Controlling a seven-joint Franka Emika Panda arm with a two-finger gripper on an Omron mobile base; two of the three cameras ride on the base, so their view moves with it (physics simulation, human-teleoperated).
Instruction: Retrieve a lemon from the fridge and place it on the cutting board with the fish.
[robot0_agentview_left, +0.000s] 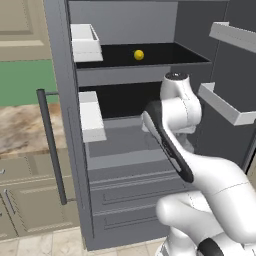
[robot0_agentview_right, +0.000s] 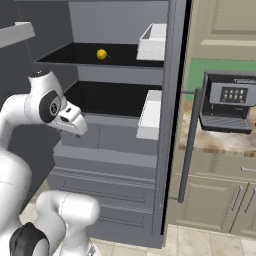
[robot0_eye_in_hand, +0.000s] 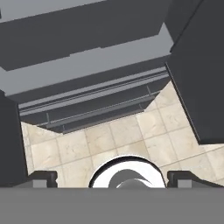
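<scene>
Now the fridge (robot0_agentview_left: 125, 150) is open, and the claw (robot0_eye_in_hand: 111, 179), fingers apart and empty, must go up to the lemon (robot0_agentview_left: 139, 55).

One lemon (robot0_agentview_left: 139, 55), upper middle of the frame. One fridge (robot0_agentview_left: 125, 150) with two black shelves (robot0_agentview_left: 190, 56). Four white door bins (robot0_agentview_left: 86, 42): two at left, two at right. Two bar handles (robot0_agentview_left: 51, 145). One coffee machine (robot0_agentview_right: 229, 102).

White arm (robot0_agentview_left: 200, 175) rising folded from the base, elbow bending high, forearm angling back down, hand pointing downward, gripper (robot0_eye_in_hand: 112, 178) hanging with jaws spread wide, both dark fingertips (robot0_eye_in_hand: 43, 178) standing far apart, holding nothing
</scene>
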